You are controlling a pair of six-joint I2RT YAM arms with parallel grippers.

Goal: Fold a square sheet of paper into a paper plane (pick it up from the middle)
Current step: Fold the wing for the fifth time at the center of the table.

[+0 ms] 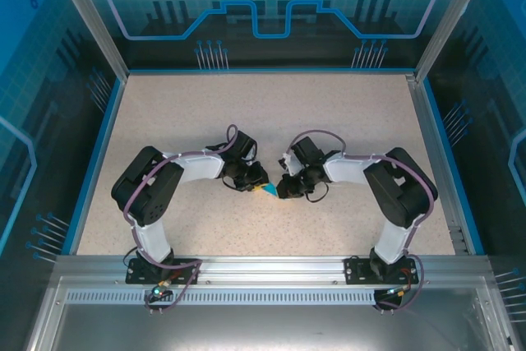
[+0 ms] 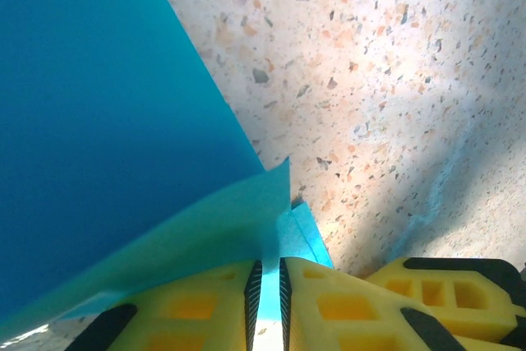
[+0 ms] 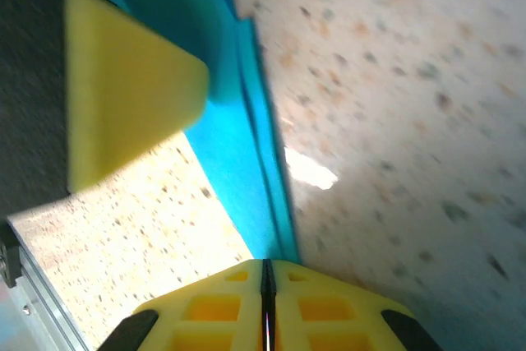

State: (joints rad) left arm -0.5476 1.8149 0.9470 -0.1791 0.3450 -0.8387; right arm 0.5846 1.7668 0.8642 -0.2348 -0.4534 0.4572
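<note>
Teal paper sheet (image 2: pixel 99 121): creased, layered, sitting between my two arms mid-tabletop (image 2: pixel 394 80). Cannot tell whether it is lifted or resting.

Left gripper (image 2: pixel 267 285): pinched together on a folded corner, a sliver of teal showing between the pads.

Right gripper (image 3: pixel 265 281): at the sheet's narrow end, its edge running straight into the pads.

Judgement: featherweight, limp, smooth, marks with any stray crease, and tears if my arms pull apart. Hold it at doubled folded edges; single-layer spans would sag or slip.

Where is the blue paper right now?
In the top view, the blue paper sits mid-table, pinched at one end by the left gripper, with the right gripper at the other.
</note>
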